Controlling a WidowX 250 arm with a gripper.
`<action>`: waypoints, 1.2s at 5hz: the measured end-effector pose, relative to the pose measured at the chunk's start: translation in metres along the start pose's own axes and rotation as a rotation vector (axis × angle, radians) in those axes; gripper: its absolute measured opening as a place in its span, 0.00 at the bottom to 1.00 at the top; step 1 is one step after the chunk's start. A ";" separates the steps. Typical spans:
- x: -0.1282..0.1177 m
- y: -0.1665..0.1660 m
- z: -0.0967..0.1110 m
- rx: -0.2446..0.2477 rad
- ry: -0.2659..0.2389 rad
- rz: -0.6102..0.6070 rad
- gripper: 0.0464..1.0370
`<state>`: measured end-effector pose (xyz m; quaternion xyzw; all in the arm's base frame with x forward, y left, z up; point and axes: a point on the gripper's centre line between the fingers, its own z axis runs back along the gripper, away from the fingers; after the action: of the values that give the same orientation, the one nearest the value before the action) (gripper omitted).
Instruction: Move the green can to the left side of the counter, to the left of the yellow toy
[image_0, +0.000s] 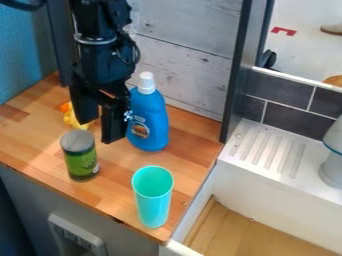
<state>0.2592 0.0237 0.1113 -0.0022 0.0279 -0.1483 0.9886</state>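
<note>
The black gripper (97, 131) hangs down over the wooden counter at the upper left, its two fingers apart with nothing visible between them. Just below and left of it stands a green jar (81, 162) with a grey lid. A blue bottle (150, 125) with a white cap is upright close to the gripper's right side. Partly hidden behind the left finger lies a yellow toy (71, 118) with an orange part. Nearer the counter's front right corner, a turquoise cup (153, 197) stands upright, its open top facing up.
The wooden counter (120, 172) has a grey plank wall (187, 60) behind it and a dark upright post at its back right corner. To the right are a white sink with a ridged drainboard (270, 150), dark tiles and a grey-white object (332, 167) at the edge.
</note>
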 end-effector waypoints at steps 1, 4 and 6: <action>-0.002 -0.001 -0.008 -0.010 0.021 0.005 0.96; 0.003 0.000 -0.038 -0.100 -0.087 0.157 0.96; 0.004 0.005 -0.052 -0.118 -0.081 0.175 0.96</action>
<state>0.2613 0.0280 0.0590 -0.0640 -0.0035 -0.0592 0.9962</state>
